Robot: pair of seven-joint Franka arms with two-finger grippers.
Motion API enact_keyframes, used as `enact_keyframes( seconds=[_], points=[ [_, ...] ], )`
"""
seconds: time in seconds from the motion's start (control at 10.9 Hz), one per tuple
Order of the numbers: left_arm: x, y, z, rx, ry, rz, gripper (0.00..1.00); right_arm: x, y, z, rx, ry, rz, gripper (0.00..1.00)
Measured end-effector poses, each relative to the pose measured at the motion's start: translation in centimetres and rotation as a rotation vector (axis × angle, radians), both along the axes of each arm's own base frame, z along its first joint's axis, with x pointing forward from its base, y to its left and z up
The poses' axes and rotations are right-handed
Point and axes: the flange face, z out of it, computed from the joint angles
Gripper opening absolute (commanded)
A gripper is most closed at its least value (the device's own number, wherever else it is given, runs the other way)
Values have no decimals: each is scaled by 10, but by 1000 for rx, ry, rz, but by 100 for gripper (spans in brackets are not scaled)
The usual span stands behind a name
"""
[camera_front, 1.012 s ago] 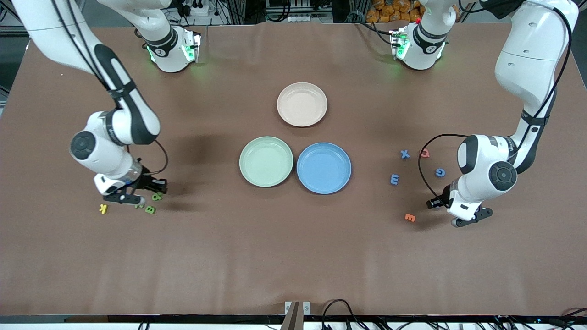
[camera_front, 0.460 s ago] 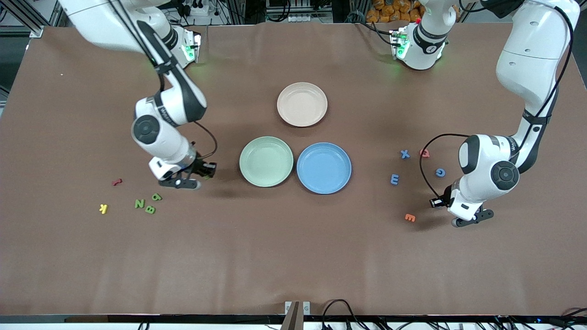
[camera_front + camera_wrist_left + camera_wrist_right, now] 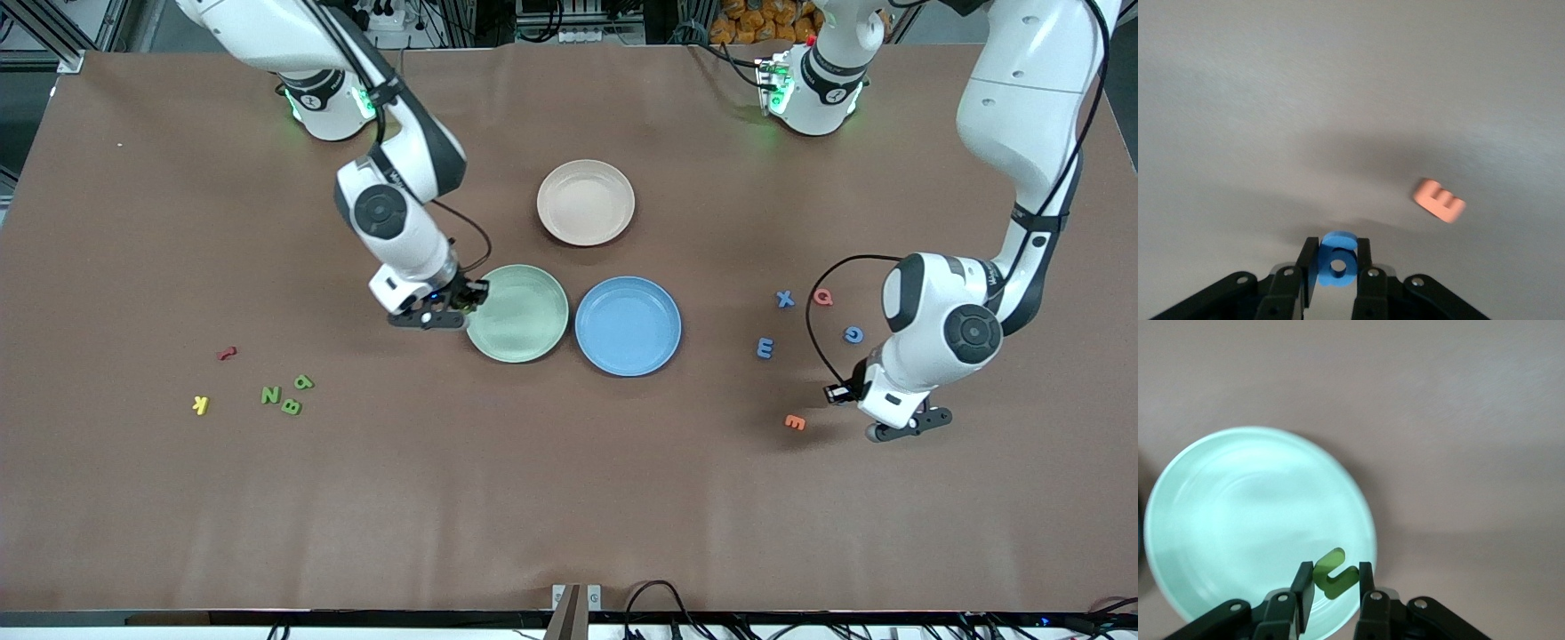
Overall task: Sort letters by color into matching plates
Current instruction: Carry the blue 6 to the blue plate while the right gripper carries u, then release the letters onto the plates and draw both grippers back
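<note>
Both my pincers loaded, the green drop comes first.

The green plate (image 3: 518,313) and blue plate (image 3: 628,325) sit side by side, both bare. My right gripper (image 3: 442,311) hangs over the green plate's rim at the right arm's end, clenched on a green letter (image 3: 1335,573); I judge it needs to travel inward over the dish, then release. My left gripper (image 3: 1337,267) hangs over the table near the orange E (image 3: 795,422), grasping a blue letter (image 3: 1337,259) bound for the blue plate. Three green letters (image 3: 287,395) and three blue letters (image 3: 799,323) wait on the table.
</note>
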Motion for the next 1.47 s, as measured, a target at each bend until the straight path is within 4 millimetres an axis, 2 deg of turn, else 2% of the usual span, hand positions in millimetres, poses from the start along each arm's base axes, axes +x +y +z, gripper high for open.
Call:
enact_keyframes(
  seconds=[0.18,0.28,0.37,0.46,0.74,0.92,1.1,1.29,1.47],
  points=[
    [-10,-45,9,10,31,28,0,-16,27,2,2,1,8,0],
    [-16,-71,9,11,39,51,0,-20,34,0,1,4,8,0],
    [-23,-100,9,13,43,76,0,-22,38,-2,0,8,13,75],
    [-31,-128,9,13,44,100,0,-22,39,-4,-1,10,14,100],
    [-55,-191,9,15,46,140,0,-17,40,-5,1,6,13,100],
    [-66,-216,9,16,46,134,0,-14,38,-4,1,2,8,100],
    [-79,-240,9,16,47,142,0,-2,26,-1,-11,-8,-6,100],
    [-99,-277,11,14,44,148,0,24,-10,1,-48,-36,-26,100],
    [-119,-316,19,5,31,153,0,54,-64,3,-71,-55,-30,100]
  ],
)
